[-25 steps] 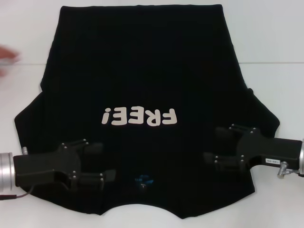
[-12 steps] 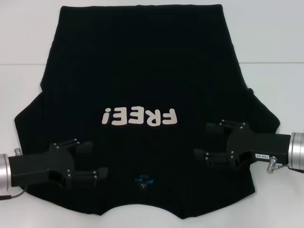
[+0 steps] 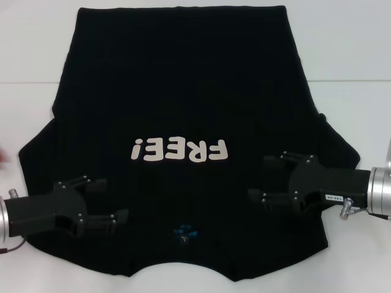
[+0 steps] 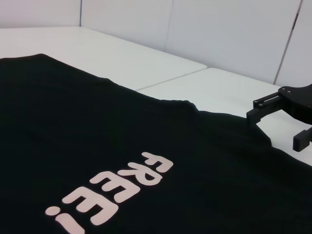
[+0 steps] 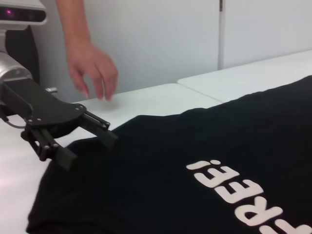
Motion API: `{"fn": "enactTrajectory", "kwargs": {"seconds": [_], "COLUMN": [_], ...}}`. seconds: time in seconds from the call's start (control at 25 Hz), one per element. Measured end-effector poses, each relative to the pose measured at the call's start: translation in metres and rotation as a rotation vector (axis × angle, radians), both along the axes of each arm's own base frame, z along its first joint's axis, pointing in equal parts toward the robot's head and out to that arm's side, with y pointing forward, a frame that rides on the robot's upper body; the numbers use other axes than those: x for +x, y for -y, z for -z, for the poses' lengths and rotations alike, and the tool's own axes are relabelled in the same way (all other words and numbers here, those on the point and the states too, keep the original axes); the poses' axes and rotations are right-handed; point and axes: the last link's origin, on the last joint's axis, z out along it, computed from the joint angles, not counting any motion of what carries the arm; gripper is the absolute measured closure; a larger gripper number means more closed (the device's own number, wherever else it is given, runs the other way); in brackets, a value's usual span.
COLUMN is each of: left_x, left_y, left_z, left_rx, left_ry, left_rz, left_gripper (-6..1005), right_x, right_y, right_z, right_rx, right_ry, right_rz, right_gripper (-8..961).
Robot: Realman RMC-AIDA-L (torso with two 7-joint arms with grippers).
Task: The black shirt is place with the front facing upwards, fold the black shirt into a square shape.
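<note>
The black shirt (image 3: 183,79) lies spread flat on the white table, front up, collar toward me. Its white "FREE!" lettering (image 3: 180,149) reads upside down, and the small blue neck label (image 3: 184,232) sits near the front edge. My left gripper (image 3: 113,199) is open and empty over the shirt's near left shoulder. My right gripper (image 3: 259,177) is open and empty over the near right shoulder. The left wrist view shows the shirt (image 4: 73,136) and the right gripper (image 4: 275,126). The right wrist view shows the shirt (image 5: 195,141) and the left gripper (image 5: 90,148).
The white table (image 3: 354,55) shows bare on both sides of the shirt, with a seam line across it. A person's hand (image 5: 90,68) hangs over the table beyond the left gripper. White walls stand behind.
My left gripper has drawn back to the left, toward the sleeve. My right gripper has shifted a little to the left over the shirt. Both stay open. The shirt has not moved.
</note>
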Motion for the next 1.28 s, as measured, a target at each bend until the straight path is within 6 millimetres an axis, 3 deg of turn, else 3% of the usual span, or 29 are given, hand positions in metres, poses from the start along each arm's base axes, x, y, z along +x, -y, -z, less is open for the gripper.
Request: {"fn": "enactTrajectory", "kwargs": {"seconds": [1.28], "left_x": [0.0012], "left_y": [0.0006], "left_z": [-0.0001], "left_rx": [0.004], "left_ry": [0.019], "left_rz": [-0.007], "left_gripper": [61], "right_x": [-0.002], "right_y": [-0.0025], "right_z": [0.0017], "right_rx": [0.001], "right_ry": [0.003], "right_rz": [0.0], "right_gripper": [57]}}
